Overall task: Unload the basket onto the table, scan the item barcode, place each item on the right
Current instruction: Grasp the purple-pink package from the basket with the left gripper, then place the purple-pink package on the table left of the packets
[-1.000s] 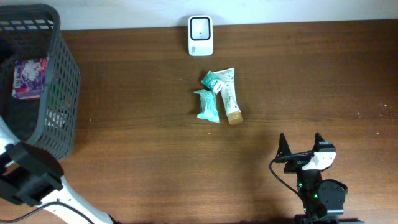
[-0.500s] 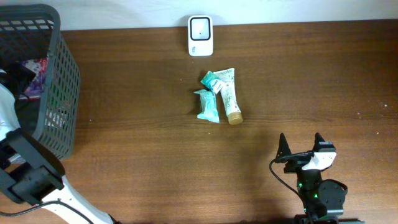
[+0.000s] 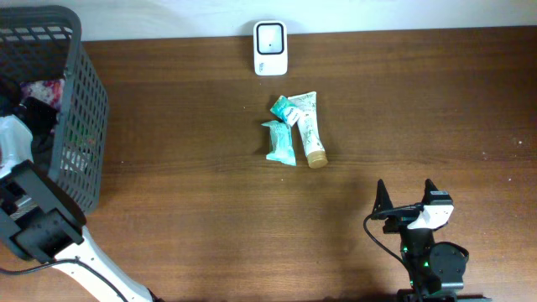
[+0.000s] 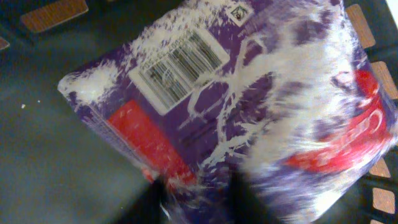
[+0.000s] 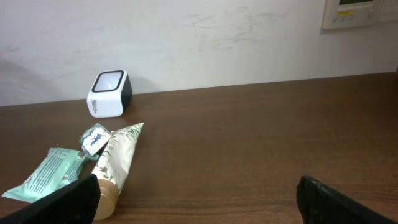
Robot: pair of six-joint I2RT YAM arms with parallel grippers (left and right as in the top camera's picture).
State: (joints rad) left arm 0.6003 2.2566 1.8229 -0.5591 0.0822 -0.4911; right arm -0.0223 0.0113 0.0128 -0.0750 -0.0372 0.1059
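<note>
The left gripper (image 4: 199, 200) is down inside the dark plastic basket (image 3: 84, 126) at the left end of the table. Its two dark fingers (image 4: 155, 202) stand on both sides of the lower edge of the purple packet (image 4: 249, 93). The picture is blurred there, so I cannot tell if they already press it. The packet is shiny, with red marks and white glare. It lies tilted over the dark floor of the basket, and its barcode (image 4: 180, 62) faces the wrist camera.

The right gripper (image 3: 405, 186) is at the near right side of the table, and its fingers are wide apart with nothing between them.

The table (image 3: 210, 210) is dark brown wood with a fine grain. Near its middle lie a pale green packet (image 3: 279, 141), a tube with a gold cap (image 3: 309, 130) and a small teal item (image 3: 285, 107), all touching each other. The white scanner (image 3: 270, 48) stands at the far edge, against a white wall (image 5: 217, 37) that has light scuffs. A pale panel (image 5: 360, 12) hangs on this wall, at the upper right.
</note>
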